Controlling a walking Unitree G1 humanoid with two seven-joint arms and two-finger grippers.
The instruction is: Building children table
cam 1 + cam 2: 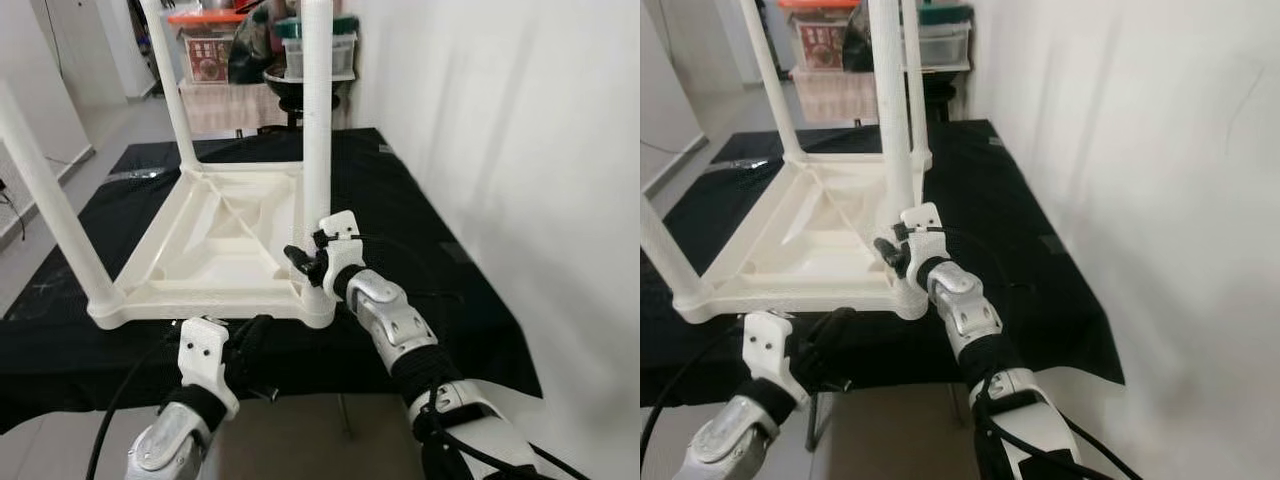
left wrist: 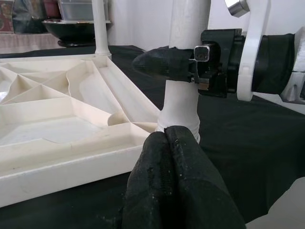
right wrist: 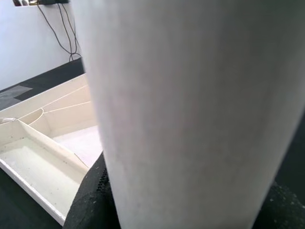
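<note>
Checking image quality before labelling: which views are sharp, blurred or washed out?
Left eye view: fairly sharp, white wall overexposed. Left wrist view: table leg and right gripper crisp, its own fingers soft. Right wrist view: leg too close, blurred, featureless white.

Bright, even daylight throughout, strongest on the white wall (image 1: 520, 130) at the right, slightly washed out there. Soft, faint shadows only; a pale grey one cast on that wall beside the black cloth (image 1: 440, 260). Mild sheen on the white plastic table leg (image 1: 317, 120), no hard glare. Slight softness across both eye views, with the background clutter blurred. Sharp enough in the left wrist view on the right gripper (image 2: 164, 64), but black fingers (image 2: 176, 186) in the foreground soft and grainy. Heavily out of focus in the right wrist view, the leg a pale smear.
</note>
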